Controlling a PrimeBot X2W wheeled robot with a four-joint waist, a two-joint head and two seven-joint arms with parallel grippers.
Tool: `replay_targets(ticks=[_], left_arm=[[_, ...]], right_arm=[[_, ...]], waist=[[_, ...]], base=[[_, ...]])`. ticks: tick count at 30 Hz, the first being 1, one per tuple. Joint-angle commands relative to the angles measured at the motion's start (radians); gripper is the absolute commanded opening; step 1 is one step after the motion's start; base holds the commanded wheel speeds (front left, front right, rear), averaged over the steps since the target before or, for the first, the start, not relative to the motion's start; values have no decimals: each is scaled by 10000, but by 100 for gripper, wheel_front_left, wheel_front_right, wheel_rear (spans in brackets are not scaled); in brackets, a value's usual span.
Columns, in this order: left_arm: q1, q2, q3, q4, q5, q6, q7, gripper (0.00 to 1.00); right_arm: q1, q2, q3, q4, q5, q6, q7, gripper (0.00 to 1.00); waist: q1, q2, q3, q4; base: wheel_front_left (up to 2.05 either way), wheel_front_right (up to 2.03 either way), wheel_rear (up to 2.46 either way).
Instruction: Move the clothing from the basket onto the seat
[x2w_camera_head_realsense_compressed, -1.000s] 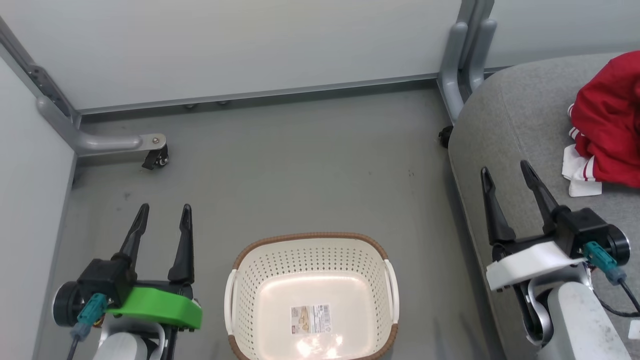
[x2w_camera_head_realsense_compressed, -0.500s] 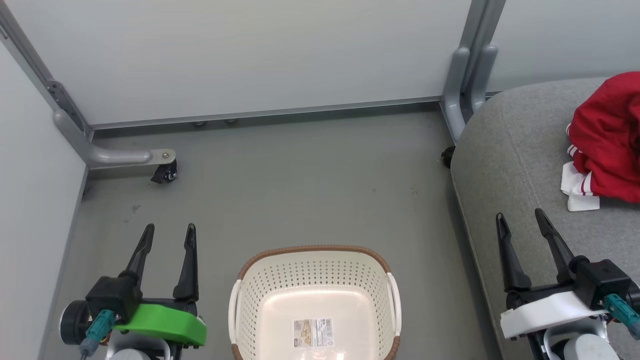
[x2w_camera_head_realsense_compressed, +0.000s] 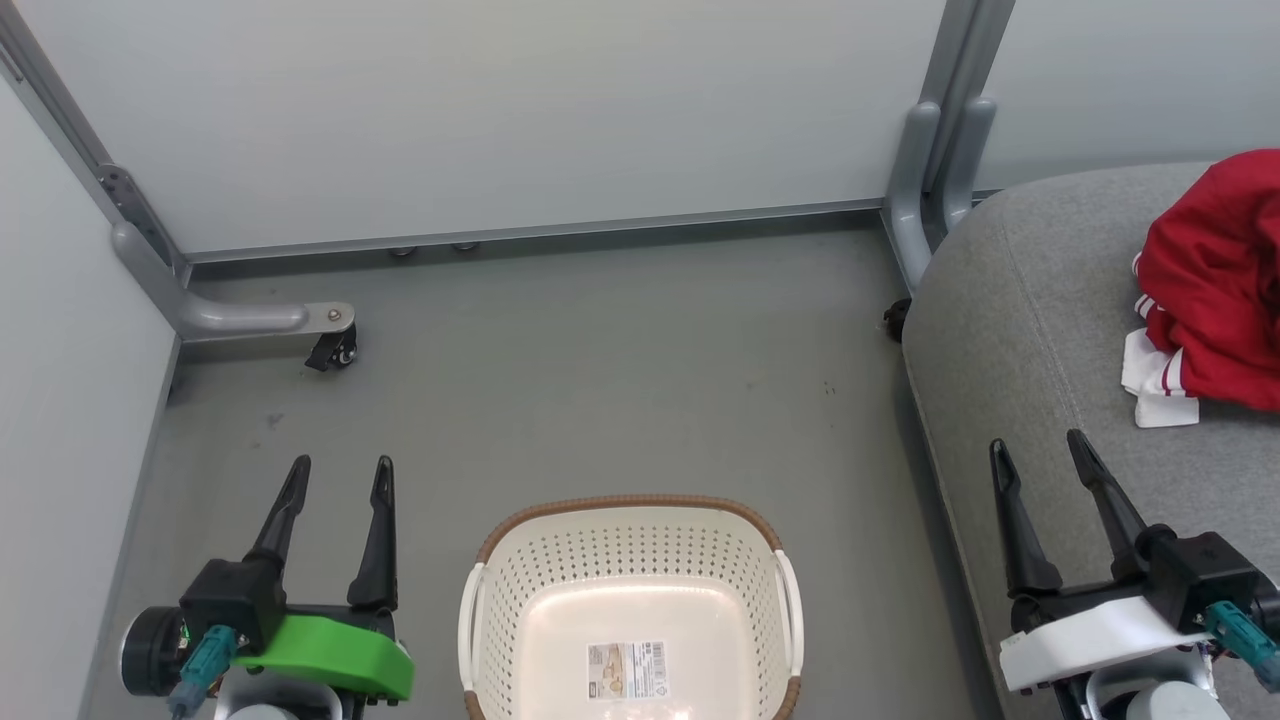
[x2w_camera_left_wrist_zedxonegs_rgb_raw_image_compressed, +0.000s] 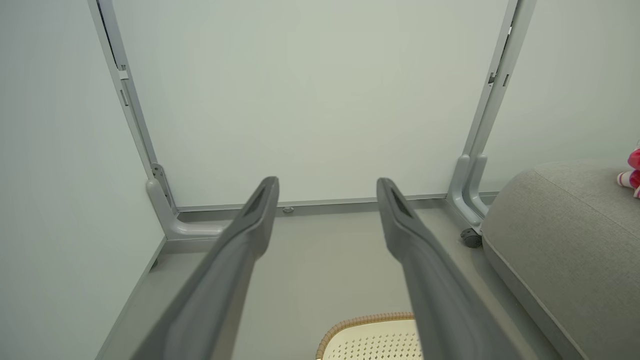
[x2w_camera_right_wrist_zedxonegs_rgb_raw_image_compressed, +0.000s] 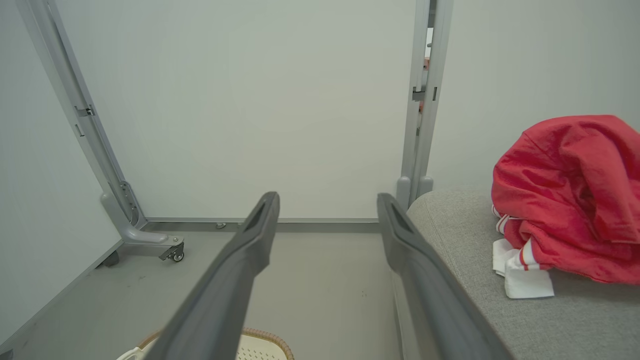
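The red clothing (x2w_camera_head_realsense_compressed: 1215, 280) with white stripe trim lies bunched on the grey seat (x2w_camera_head_realsense_compressed: 1010, 300) at the right; the right wrist view shows the clothing (x2w_camera_right_wrist_zedxonegs_rgb_raw_image_compressed: 570, 195) on the seat (x2w_camera_right_wrist_zedxonegs_rgb_raw_image_compressed: 460, 235) too. The cream basket (x2w_camera_head_realsense_compressed: 625, 560) with a brown rim stands on the floor at the bottom centre, holding nothing but a label sticker (x2w_camera_head_realsense_compressed: 626, 670). My left gripper (x2w_camera_head_realsense_compressed: 339, 467) hangs open to the left of the basket. My right gripper (x2w_camera_head_realsense_compressed: 1036, 444) is open over the seat's front edge, short of the clothing. Nothing lies between either pair of fingers.
Pale partition walls close the back and left. A grey frame foot with a caster (x2w_camera_head_realsense_compressed: 340, 350) juts onto the floor at the left, and an upright frame post (x2w_camera_head_realsense_compressed: 925, 190) stands against the seat's back corner. Grey floor (x2w_camera_head_realsense_compressed: 600, 380) lies between the basket and the wall.
The whole head view has shifted, so the camera moved. Against the seat, my right gripper has drawn back toward me, away from the clothing. Both grippers stay open.
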Motion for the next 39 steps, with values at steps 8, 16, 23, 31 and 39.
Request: replay_targets(ticks=[8,16,23,31,39], left_arm=[[58,-147,81,366,-647,-45,242,0],[-10,-269,397,369,-2061,-147,639,0],[-68,-368,647,370,-3181,-226,952,0],[-133,-470,904,371,-4337,-307,1278,0],[-195,-561,1137,373,-5385,-380,1573,0]], right_arm=[[-10,70,-3,433,729,0,170,0],[-162,37,-69,620,2315,-1,561,0],[-279,15,-123,766,3565,-2,869,0],[-403,-5,-183,914,4853,-3,1191,0],[-508,-20,-240,1053,6025,-4,1488,0]], waist=[[1,3,-7,-46],[1,10,-19,-155],[1,15,-29,-248],[1,22,-41,-354],[1,28,-52,-459]], base=[[0,0,0],[0,0,0],[0,0,0],[0,0,0],[0,0,0]])
